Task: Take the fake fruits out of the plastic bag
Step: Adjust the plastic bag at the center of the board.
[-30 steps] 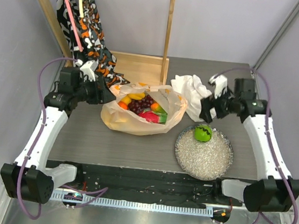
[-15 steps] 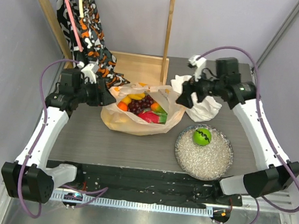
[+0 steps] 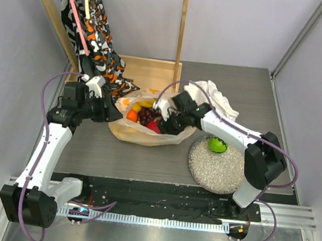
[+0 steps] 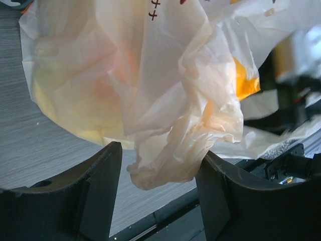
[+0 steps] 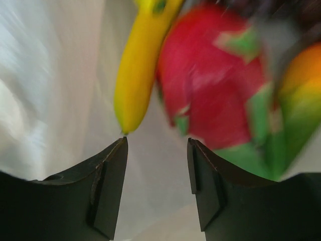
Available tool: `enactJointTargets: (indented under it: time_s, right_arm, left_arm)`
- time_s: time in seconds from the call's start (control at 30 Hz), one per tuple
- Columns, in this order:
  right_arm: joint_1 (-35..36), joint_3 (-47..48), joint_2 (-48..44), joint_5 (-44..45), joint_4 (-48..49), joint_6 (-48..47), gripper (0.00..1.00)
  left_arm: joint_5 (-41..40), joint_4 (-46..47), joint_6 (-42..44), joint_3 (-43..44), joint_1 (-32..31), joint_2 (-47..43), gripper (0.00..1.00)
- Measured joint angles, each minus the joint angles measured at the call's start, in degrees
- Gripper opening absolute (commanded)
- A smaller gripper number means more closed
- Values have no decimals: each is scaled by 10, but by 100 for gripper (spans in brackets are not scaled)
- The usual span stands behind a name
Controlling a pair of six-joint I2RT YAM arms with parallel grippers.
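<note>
The plastic bag (image 3: 142,131) lies slumped near the middle of the table (image 3: 116,156). Its thin peach film is translucent, crumpled and glossy, and the mouth gapes upward so the contents show. Inside, dark grapes (image 3: 147,115) sit at the centre, with a yellow banana (image 3: 147,102) at their 12 o'clock and an orange round (image 3: 132,115) at 9 o'clock.

The left gripper (image 3: 111,112) meets the bag's rim at 9 o'clock. In its wrist view a wrinkled fold hangs between the fingers (image 4: 100,191); whether it is pinched cannot be told.

The right gripper (image 5: 157,141) sits in the mouth on the 3 o'clock side, parted around nothing. The banana's tip is just above the gap, with a pink dragon fruit (image 5: 210,85) and a green-orange mango (image 5: 296,105) beyond at 1 to 2 o'clock.

A green lime (image 3: 217,144) rests outside, at the bag's 4 o'clock, on a dish (image 3: 216,173) of white grains.
</note>
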Motion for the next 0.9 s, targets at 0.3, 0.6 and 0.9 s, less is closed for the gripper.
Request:
enactJointTargets:
  time_s: [0.3,0.6,0.9]
  right_arm:
    - [76,-95,-103,69,-43,-21,75]
    - [65,-12,-48,160,29,-55,89]
    - [35,73,94,153,48,-29,100]
  left_arm:
    - [0,-1,10,-4,1,-12,63]
    - [-1,-10,14,-33,1,-18,63]
    - [-1,-10,16,-33,1,-25,63]
